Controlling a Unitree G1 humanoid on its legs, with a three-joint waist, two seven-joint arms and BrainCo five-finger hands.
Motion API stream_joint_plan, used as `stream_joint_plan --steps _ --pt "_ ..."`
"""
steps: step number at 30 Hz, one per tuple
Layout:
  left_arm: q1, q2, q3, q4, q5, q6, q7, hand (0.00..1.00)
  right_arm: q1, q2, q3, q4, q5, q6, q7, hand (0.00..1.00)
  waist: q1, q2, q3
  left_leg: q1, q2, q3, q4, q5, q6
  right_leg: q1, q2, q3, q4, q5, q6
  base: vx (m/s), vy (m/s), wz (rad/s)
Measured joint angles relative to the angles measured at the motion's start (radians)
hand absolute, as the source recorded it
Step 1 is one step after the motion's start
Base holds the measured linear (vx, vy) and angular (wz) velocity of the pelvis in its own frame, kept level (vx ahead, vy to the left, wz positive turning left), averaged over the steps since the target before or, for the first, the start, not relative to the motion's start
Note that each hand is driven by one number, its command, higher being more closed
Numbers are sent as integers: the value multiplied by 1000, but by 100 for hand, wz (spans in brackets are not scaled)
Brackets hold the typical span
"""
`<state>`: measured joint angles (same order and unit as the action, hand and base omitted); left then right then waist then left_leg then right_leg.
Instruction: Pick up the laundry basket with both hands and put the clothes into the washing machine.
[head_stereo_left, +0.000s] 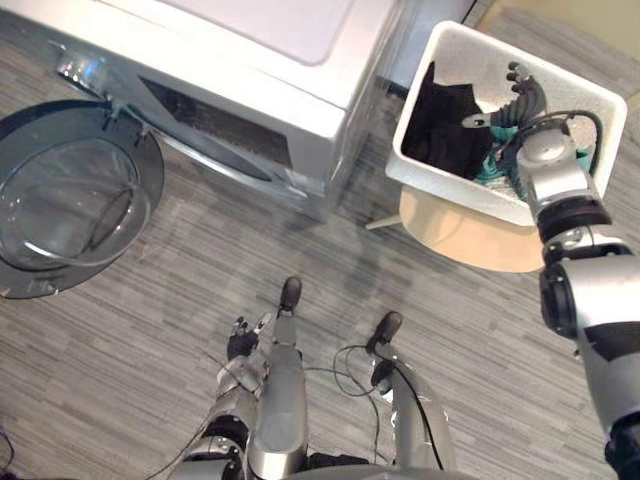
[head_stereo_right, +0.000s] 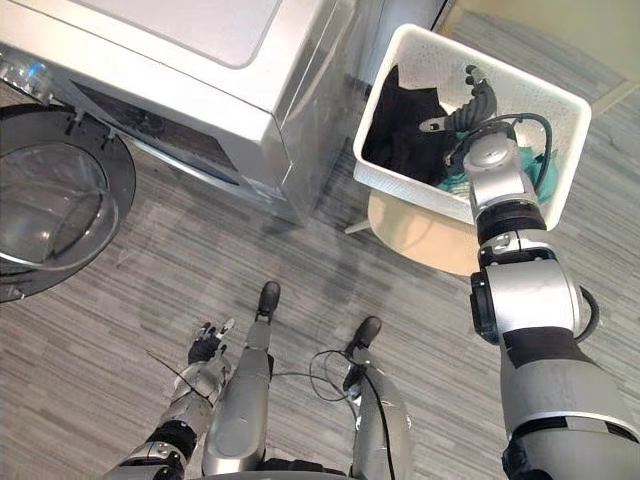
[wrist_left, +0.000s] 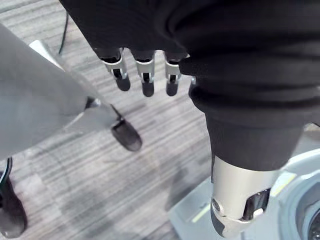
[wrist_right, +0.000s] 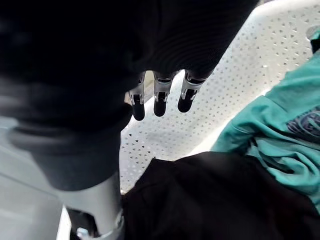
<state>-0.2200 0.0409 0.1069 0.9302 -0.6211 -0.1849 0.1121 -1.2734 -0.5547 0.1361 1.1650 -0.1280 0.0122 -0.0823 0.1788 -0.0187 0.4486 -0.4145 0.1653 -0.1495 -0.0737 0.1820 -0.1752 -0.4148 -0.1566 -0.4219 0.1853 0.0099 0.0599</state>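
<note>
white basket (head_stereo_left: 440, 185) dotted with tiny holes, around the dark-covered right hand (head_stereo_left: 525, 100); black cloth (head_stereo_left: 445, 125) beneath it, teal cloth (wrist_right: 270, 140) beside its wrist; pale tan stool (head_stereo_left: 470, 235); grey streaked floor (head_stereo_left: 200, 250).

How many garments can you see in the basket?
2: a black garment at the washer end of the basket, a teal garment by the right hand; more may lie beneath.

Pale round stool (head_stereo_left: 470, 238), grey striped floor (head_stereo_left: 130, 350)

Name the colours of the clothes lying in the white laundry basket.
One black garment and one teal garment, clearest in the right wrist view.
</note>
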Motion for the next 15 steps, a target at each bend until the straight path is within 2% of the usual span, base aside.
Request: stream_joint_plan --steps 7,15 --pt "-11 -6 -25 -18 -47 -1 -2 0 -13 -41 114 20 0 13 42 0 2 10 8 -52 -11 -19 -11 15 6 -44 -21 -22 9 -3 5 -8 -11 10" --pt "-40 -24 -25 -35 -61 -2 -3 0 -43 -45 158 21 0 13 44 0 3 10 9 -91 -9 -29 -16 20 5 -80 -21 -38 8 -3 5 5 -32 1"
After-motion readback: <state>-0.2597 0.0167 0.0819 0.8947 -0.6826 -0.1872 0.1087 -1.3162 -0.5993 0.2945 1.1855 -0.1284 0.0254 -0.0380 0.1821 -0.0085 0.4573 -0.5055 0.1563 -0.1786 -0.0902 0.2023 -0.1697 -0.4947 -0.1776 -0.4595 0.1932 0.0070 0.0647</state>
